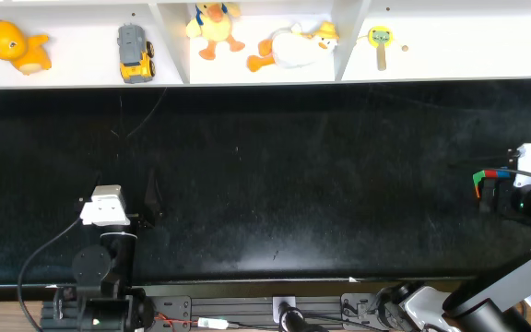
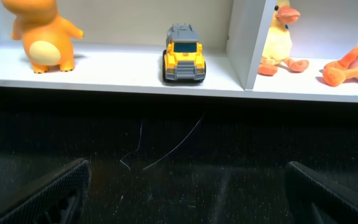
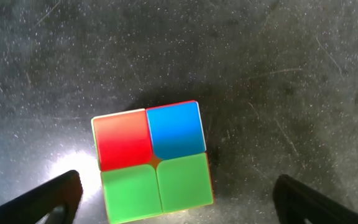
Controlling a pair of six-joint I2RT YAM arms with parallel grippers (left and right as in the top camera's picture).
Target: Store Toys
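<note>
The right end effector (image 3: 176,182) hangs spread wide over the cube (image 3: 151,160) on the bench (image 3: 278,74). The left end effector (image 2: 186,167), also wide, faces the yellow truck (image 2: 183,55) on the shelf (image 2: 104,78).

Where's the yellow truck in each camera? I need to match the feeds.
Top view: yellow truck on the shelf at upper left, second toy from the left.
Left wrist view: truck straight ahead at the shelf's front edge, facing the camera.
Right wrist view: aimed down at the colour cube on the black table, away from the shelf.
Shared landmark: the orange toy beside the truck in the same compartment.
</note>
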